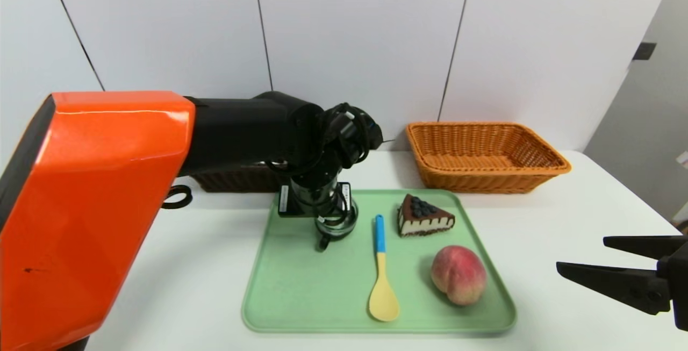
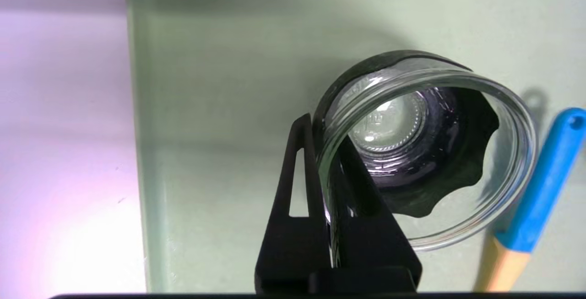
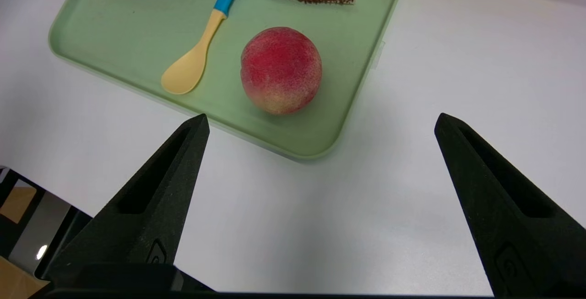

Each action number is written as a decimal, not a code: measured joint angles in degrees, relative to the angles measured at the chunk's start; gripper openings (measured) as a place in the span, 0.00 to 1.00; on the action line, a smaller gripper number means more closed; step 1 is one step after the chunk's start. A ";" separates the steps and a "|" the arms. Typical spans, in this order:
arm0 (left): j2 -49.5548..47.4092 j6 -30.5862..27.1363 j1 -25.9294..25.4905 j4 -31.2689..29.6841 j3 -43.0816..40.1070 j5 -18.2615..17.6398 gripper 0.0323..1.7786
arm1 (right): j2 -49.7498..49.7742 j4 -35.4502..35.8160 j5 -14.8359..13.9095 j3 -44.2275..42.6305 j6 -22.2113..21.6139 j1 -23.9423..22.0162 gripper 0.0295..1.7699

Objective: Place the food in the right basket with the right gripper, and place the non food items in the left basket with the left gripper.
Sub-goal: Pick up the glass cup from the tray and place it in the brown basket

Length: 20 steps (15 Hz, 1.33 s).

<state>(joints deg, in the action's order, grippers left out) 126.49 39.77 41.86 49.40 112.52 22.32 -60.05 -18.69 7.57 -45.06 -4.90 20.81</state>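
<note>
White panelled walls are backing a white worktop [image 1: 537, 222] carrying a pale green plastic tray [image 1: 301, 297]. Near the tray's far left corner, the left gripper [image 2: 327, 152] is pinching the rim of the small clear glass cup with black holder [image 2: 425, 148]. The yellow spoon with blue handle [image 1: 381, 270], chocolate cake wedge [image 1: 423, 216] and pink-red fuzzy peach [image 1: 458, 274] are lying on the tray. The right gripper [image 3: 320, 120] is hovering off the tray's near right corner, fingers spread wide. The light orange woven wicker basket [image 1: 484, 155] is sitting at the worktop's far right.

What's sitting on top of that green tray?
On the green tray lie a yellow spoon, a cake wedge and a peach. The left gripper pinches the glass cup there. Its arm hides the tray's far left corner.
</note>
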 joint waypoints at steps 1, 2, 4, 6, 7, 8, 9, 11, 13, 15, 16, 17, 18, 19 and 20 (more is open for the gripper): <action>-1.24 -0.13 0.41 0.00 -0.04 0.06 0.04 | 0.02 0.00 0.02 -0.01 -0.06 0.00 0.96; -2.67 -0.40 1.00 0.24 -0.09 0.06 0.04 | 0.02 0.00 0.02 -0.01 -0.06 0.00 0.96; -6.12 -1.16 2.49 1.51 -0.09 0.09 0.04 | 0.05 0.00 0.02 -0.01 -0.09 0.00 0.96; -9.70 -2.36 3.83 3.00 -0.11 0.06 0.04 | 0.05 0.00 -0.02 0.00 -0.09 0.00 0.96; -11.45 -3.44 4.17 3.55 -0.11 0.06 0.04 | 0.05 0.00 -0.07 0.00 -0.06 0.00 0.96; -13.18 -5.03 4.24 3.90 -0.09 0.05 0.04 | 0.13 -0.02 -0.07 0.00 -0.09 0.00 0.96; -14.73 -7.17 3.69 3.99 -0.06 0.05 0.04 | 0.32 0.00 0.00 0.02 -0.02 0.00 0.96; -17.20 -12.43 0.61 3.44 0.16 0.09 0.04 | 0.60 -0.02 0.00 0.02 0.00 0.00 0.96; -18.44 -17.77 -3.63 0.99 0.40 0.16 0.04 | 0.77 -0.16 0.00 0.02 -0.06 0.00 0.96; -18.80 -22.85 -8.57 -2.38 0.46 0.11 0.04 | 0.96 -0.05 0.02 0.20 0.00 0.00 0.96; -18.69 -25.44 -11.33 -4.41 0.49 0.09 0.04 | 1.05 -0.05 0.02 0.27 -0.02 0.00 0.96; -18.25 -27.87 -13.95 -6.70 0.51 0.09 0.04 | 1.12 -0.02 0.09 0.33 0.00 0.00 0.96; -17.55 -29.71 -15.80 -8.72 0.51 0.09 0.04 | 1.12 0.00 0.09 0.38 0.00 0.00 0.96; -16.32 -31.48 -17.94 -11.42 0.51 0.02 0.04 | 1.15 -0.02 0.09 0.40 0.02 0.00 0.96; -14.88 -33.13 -19.82 -14.37 0.51 0.02 0.04 | 1.15 -0.02 0.13 0.40 0.06 0.00 0.96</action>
<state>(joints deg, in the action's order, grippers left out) 111.60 6.63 22.04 35.02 113.03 22.35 -58.90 -18.71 7.70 -44.65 -4.84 20.81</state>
